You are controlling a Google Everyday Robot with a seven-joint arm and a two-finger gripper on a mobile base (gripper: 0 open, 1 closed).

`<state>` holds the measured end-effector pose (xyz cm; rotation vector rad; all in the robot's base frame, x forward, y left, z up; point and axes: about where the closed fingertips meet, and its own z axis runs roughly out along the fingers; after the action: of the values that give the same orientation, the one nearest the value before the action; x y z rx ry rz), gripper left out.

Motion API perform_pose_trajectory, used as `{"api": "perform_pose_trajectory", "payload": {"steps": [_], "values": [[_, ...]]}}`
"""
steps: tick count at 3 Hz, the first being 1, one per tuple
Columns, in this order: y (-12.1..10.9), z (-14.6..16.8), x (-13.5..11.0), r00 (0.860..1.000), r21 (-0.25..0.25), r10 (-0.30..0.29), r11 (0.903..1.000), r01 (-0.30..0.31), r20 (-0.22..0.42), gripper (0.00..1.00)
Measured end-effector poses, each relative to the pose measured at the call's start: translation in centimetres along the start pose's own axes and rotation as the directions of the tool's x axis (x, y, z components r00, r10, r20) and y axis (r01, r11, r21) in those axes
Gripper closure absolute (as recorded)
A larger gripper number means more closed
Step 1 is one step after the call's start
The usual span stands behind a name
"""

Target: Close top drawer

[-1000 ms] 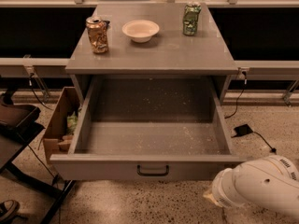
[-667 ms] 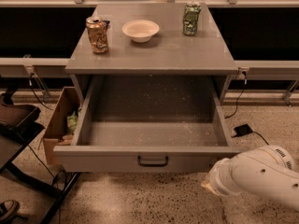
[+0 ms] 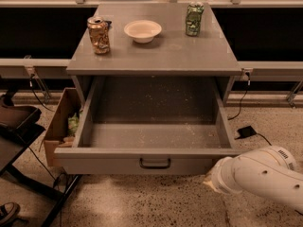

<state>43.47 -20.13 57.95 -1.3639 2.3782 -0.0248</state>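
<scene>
Down at the lower right of the frame, my claw (image 3: pixel 209 180) sits low beside the right end of the top drawer (image 3: pixel 104 162), can't tell if it's open or closed. Drawer's pulled way out under the table (image 3: pixel 156 56). I'd press flat near the handle (image 3: pixel 155 163) and push straight in, so it doesn't rack sideways.

Speckled stone floor (image 3: pixel 142 202) in dim light, cardboard box (image 3: pixel 56 126) beside grey cabinet (image 3: pixel 165 56).

Workroom: terrazzo floor (image 3: pixel 142 203), cardboard box (image 3: pixel 56 126)
</scene>
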Motion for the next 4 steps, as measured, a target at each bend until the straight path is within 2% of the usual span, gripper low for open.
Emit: {"api": "perform_pose_trajectory", "payload": {"steps": [2, 3, 4], "values": [[-3.5, 0.7, -1.2, 0.998, 0.091, -0.040, 0.9952, 0.034, 0.058, 1.00], [-6.6, 1.1, -2.3, 0.992, 0.149, -0.090, 0.9859, 0.076, 0.086, 1.00], [-10.9, 2.4, -4.0, 0.979, 0.194, -0.161, 0.9717, 0.135, 0.123, 1.00]]}}
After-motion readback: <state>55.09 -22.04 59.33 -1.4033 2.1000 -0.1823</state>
